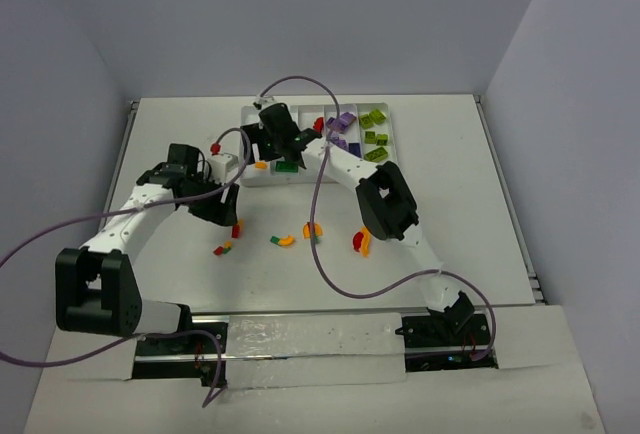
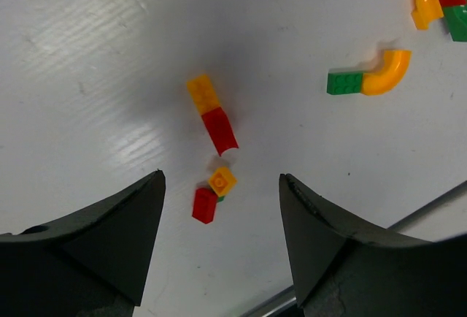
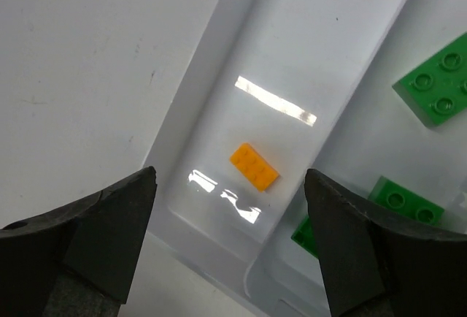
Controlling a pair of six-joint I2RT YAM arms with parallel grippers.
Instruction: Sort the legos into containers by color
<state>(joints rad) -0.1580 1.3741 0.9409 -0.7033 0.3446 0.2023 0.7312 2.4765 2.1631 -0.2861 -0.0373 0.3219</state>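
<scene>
left claw, jaws apart and empty, hangs over the tabletop above an orange-and-red lego strip. to the right, right claw, spread wide and empty, hangs over the white tray's leftmost compartment, where one orange lego lies; green legos lie in the next.

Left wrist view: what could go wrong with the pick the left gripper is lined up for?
1. The small orange brick and red brick lie seemingly touching under the open left gripper. Closing may take both and put two colours in one compartment of the tray.
2. Just beyond, a longer orange brick looks joined end to end to a curved red piece. Lifted together, they would need separating first.
</scene>
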